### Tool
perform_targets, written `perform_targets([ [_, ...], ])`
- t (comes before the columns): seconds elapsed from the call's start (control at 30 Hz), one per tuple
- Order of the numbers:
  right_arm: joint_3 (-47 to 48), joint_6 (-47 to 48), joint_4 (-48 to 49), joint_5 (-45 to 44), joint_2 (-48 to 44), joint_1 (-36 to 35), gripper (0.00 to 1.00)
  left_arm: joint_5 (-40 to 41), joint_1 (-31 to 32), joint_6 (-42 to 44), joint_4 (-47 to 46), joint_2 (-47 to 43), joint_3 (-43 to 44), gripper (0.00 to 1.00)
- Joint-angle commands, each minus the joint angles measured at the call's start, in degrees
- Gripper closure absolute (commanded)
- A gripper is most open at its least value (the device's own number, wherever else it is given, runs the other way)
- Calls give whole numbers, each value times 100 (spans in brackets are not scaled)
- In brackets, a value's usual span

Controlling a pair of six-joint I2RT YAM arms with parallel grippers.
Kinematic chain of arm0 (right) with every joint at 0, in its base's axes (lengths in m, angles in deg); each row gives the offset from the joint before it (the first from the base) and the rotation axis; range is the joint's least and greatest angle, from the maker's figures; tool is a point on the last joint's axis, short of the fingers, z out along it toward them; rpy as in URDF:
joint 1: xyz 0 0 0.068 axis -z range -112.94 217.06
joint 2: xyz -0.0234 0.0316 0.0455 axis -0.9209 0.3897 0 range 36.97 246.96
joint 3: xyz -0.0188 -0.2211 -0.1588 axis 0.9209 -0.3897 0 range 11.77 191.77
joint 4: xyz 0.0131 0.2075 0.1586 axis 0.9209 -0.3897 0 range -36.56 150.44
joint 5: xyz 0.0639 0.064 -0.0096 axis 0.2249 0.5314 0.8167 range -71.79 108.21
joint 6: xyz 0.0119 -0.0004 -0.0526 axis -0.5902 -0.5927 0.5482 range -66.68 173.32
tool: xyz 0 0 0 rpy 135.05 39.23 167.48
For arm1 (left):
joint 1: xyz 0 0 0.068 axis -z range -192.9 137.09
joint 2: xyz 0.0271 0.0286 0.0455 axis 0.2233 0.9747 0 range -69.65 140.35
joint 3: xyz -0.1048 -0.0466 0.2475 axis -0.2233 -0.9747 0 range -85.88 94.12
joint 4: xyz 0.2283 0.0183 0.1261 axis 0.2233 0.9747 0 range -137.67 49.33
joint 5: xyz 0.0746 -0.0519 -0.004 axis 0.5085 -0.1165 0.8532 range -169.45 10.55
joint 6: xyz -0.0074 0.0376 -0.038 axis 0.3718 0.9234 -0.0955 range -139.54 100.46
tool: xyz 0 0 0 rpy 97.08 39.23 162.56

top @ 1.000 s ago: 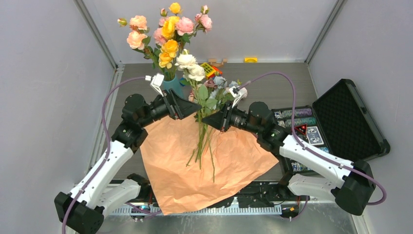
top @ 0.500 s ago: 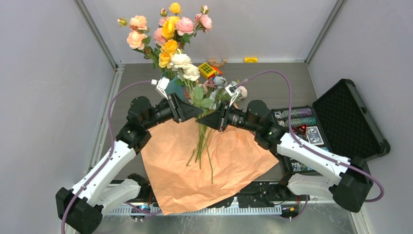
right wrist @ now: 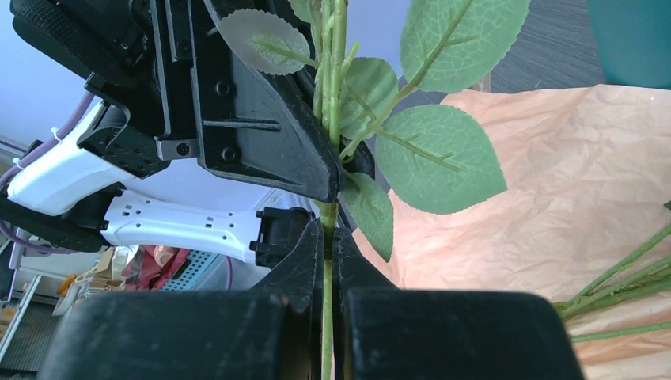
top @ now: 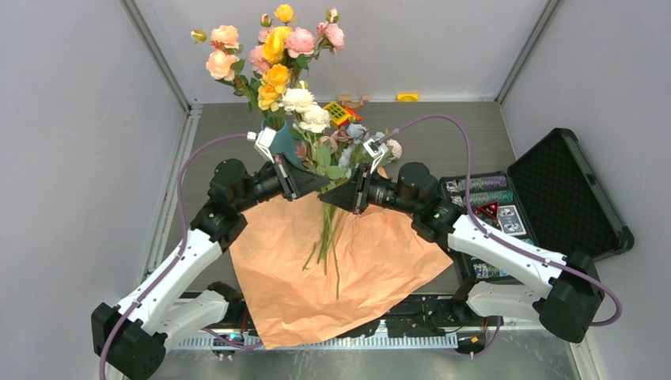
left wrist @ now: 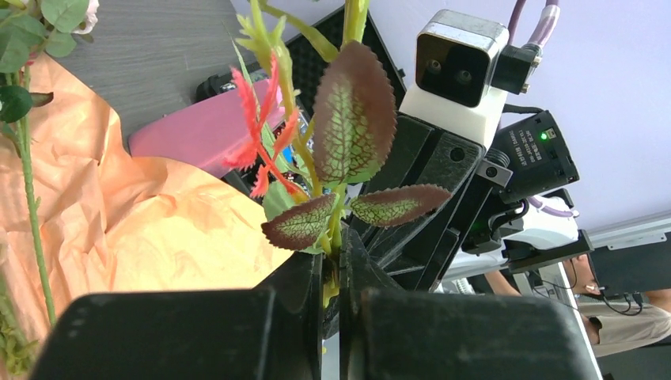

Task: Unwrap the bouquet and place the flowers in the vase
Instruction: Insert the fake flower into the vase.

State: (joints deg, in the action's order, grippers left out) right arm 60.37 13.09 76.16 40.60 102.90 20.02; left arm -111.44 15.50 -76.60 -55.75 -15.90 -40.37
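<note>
The flowers (top: pixel 320 150) lay flat over the opened paper (top: pixel 380 261) at worktop centre, stem ends trailing onto it. Left gripper (left wrist: pixel 332 273) & right gripper (right wrist: pixel 327 237) each clamped tight on stems, tips almost meeting. Vase (right wrist: pixel 633 32) w/ roses (top: pixel 273 47) stood just behind.

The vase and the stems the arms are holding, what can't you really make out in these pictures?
- Vase: in the top view, mostly behind the left wrist camera and leaves; in the right wrist view, cut off by the corner.
- Whether the left gripper and right gripper pinch the same flower stem: in the top view, foliage crowds the spot.
- Case contents: in the top view, too small.
</note>
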Motion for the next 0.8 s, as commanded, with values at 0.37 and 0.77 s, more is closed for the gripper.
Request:
perform_targets([
  [0.37, 429, 532, -1111, -877, -474, -24, 69, 753, 16, 891, 499, -394, 212, 100],
  [0.77, 546, 1362, -3097, -2893, -1106, 52, 24, 1947, -181, 3159, 2325, -19, 1579, 100],
])
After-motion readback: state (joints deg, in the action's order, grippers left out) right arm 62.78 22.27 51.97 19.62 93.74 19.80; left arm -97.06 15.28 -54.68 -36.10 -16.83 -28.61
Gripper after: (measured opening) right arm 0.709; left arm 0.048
